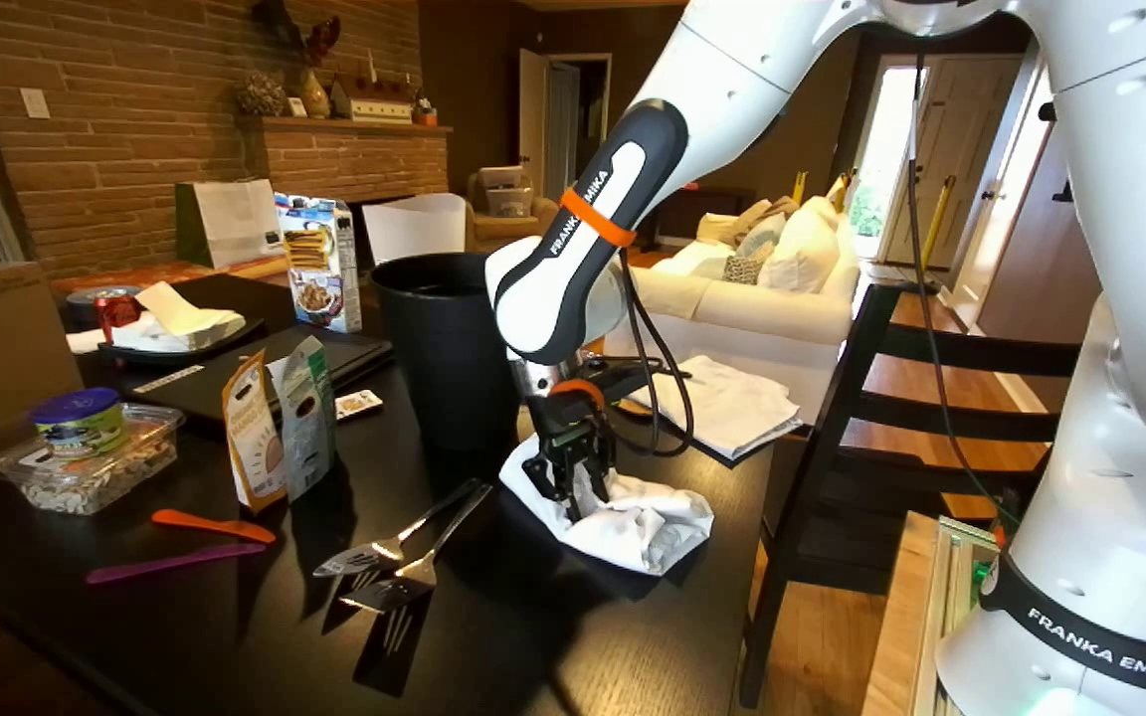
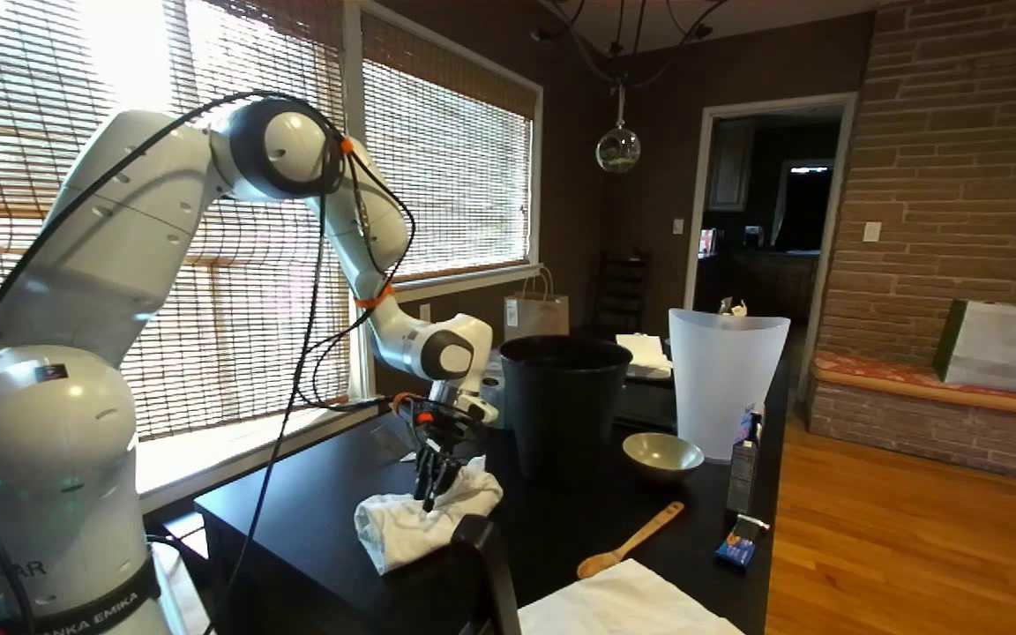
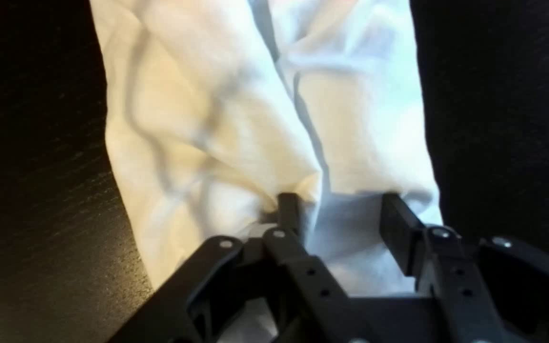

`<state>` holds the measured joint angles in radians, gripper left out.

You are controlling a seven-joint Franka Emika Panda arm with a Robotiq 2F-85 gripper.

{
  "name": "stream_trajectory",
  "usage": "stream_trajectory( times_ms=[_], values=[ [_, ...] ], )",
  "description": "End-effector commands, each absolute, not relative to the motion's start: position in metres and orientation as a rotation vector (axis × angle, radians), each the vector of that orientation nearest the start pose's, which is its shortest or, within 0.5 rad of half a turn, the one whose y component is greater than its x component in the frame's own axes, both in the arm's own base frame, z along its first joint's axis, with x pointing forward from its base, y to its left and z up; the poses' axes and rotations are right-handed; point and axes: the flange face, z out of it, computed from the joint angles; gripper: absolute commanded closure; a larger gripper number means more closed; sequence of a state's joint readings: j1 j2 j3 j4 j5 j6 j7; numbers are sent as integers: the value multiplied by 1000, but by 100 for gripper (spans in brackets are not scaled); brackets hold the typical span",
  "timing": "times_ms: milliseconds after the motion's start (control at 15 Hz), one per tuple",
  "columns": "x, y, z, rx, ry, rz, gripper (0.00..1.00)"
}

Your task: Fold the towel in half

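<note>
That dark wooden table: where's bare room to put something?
Free: between the shiny metal utensils and crumpled white cloth towel; also between that towel, the tall black bin and brown wooden spoon. Crowded: around the orange-and-white pouch and clear plastic tray.

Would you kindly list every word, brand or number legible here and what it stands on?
"FRANKA EMIKA": arm's link cover, partly under an orange strap.
"FRANKA EMIKA": black base band.
"AR", fragment: robot's white base.
"M", cut off by the frame: same base.
Too small or blurred: cardboard box, food box, orange pouch, green pouch, purple-lidded tub, shopping bag, blue packet.
Towel: no lettering visible.
</note>
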<state>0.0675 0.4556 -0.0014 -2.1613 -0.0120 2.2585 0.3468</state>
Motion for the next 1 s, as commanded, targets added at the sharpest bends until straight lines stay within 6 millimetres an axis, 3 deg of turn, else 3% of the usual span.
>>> stream_trajectory(
  times_ms=[0, 200, 933],
  values=[
    [518, 29, 172, -3110, 444, 451, 17],
    [520, 27, 181, -3098, 436, 412, 0],
    [517, 17, 203, -3101, 392, 342, 0]
  ],
)
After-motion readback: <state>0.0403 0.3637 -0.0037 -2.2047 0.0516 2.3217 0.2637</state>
